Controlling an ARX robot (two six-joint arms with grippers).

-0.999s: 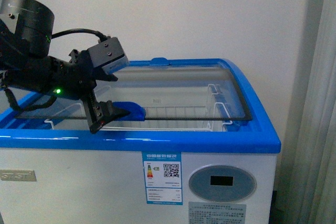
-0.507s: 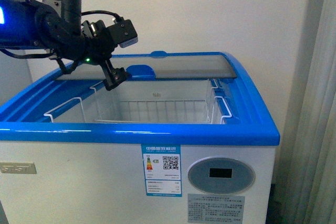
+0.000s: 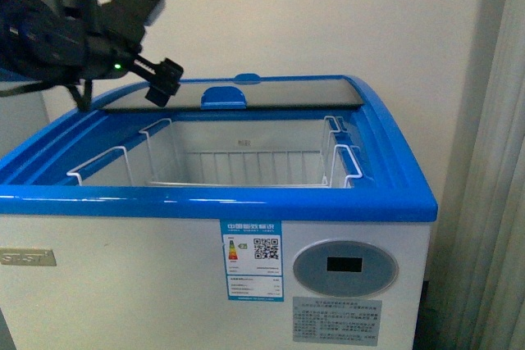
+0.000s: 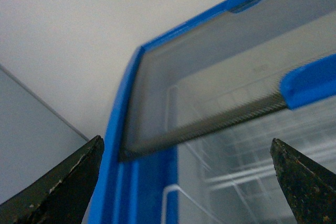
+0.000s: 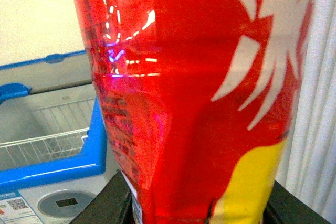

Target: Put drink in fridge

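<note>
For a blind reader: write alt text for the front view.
White chest freezer with blue rim stands open, its sliding glass lid at the back, exposing white wire baskets. The black left gripper hovers above the lid's left end.

I see the fridge (image 3: 246, 202) mouth clear from above across its front; the glass lid (image 3: 279, 92) covers only the back strip. Wire baskets (image 3: 246, 171) line the inside. The left gripper (image 3: 156, 43) hangs over the back-left rim.

Soft, even indoor light, with faint shadows. The front view is mildly hazy; the left wrist view is blurred. White and purple glare streaks cross the glossy red-and-yellow drink packet (image 5: 184, 103), itself unsharp.
</note>
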